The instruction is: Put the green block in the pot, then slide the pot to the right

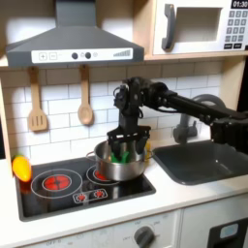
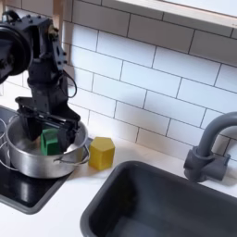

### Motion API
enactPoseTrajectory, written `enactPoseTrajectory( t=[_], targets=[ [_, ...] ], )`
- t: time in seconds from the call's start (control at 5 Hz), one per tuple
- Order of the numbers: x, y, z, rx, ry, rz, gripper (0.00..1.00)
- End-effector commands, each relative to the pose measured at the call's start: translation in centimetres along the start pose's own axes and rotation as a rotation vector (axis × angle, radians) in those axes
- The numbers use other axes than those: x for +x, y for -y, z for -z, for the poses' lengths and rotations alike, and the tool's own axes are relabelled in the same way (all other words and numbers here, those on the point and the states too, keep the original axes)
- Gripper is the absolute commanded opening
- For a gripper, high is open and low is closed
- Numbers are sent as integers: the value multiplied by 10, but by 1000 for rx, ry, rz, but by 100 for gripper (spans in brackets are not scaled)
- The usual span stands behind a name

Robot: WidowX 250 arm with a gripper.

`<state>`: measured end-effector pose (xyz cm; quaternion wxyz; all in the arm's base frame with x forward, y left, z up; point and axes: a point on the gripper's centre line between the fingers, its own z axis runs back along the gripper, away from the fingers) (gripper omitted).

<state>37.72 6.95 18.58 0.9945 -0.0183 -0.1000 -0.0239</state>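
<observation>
The silver pot (image 1: 122, 170) (image 2: 28, 159) stands on the right burner of the toy stove. The green block (image 1: 121, 153) (image 2: 49, 141) is upright inside it, its top about level with the rim. My gripper (image 1: 123, 147) (image 2: 50, 137) reaches down into the pot from above. Its black fingers (image 2: 64, 139) stand open around the block, so it is not shut on the block. The block's base and the pot's floor are hidden behind the pot wall.
A yellow block (image 1: 147, 148) (image 2: 101, 152) lies on the counter just right of the pot. Further right is the dark sink (image 1: 199, 160) (image 2: 167, 199) with its faucet (image 2: 208, 148). A yellow-orange toy piece (image 1: 21, 167) sits left of the stove. Utensils (image 1: 37, 102) hang on the tiled wall.
</observation>
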Motion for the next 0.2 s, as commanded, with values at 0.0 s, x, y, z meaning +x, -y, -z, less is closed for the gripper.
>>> enactPoseTrajectory(
  t=[0.0],
  targets=[
    [7,8,-15,-50,38,48,100]
  ],
)
